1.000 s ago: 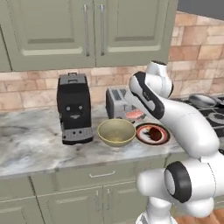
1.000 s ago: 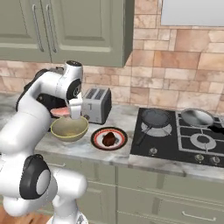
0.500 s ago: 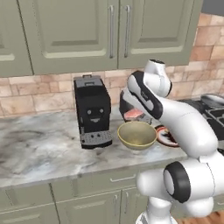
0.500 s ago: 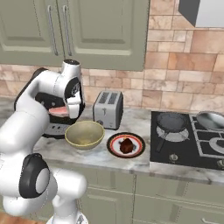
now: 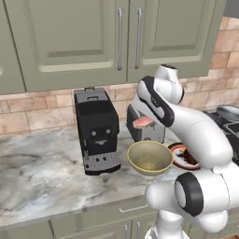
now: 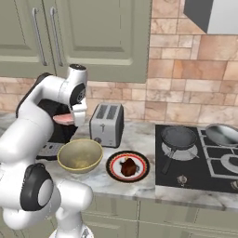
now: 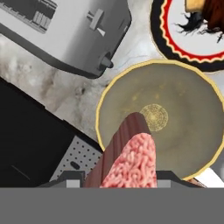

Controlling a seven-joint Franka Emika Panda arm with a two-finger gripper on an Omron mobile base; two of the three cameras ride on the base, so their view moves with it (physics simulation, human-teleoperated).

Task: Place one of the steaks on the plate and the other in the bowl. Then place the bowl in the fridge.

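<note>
Above the marbled grey surface (image 6: 139,139), the white arm's two-finger gripper (image 7: 131,173) is clamped on the pale pink-red raw steak (image 7: 131,164), carried in the air over the round olive-tan ceramic bowl (image 6: 80,155); in the hand view the slab's free end reaches almost to the bowl's centre. The bowl itself holds nothing, its smooth inside bare down to a faint ring at the bottom. Just beside it, at its 3 o'clock in the right base view, sits the round plate with black rim, red ring and white centre (image 6: 114,162), and the dark reddish-brown steak (image 6: 129,166) lies on it, so that half of the job looks done. From here the likeliest slip, I judge, is a release too early: with the meat hanging partly over the rim, it could catch the lip and slide out onto the surface toward the black coffee machine (image 5: 95,130), or tip the bowl. The silver toaster (image 6: 107,123) stands close behind at the bowl's 1 o'clock, so a wide swing of the hand could brush it. The fridge is not visible from here, and carrying a deep, smooth-sided bowl there afterwards will probably need a firm hold on its rim.
</note>
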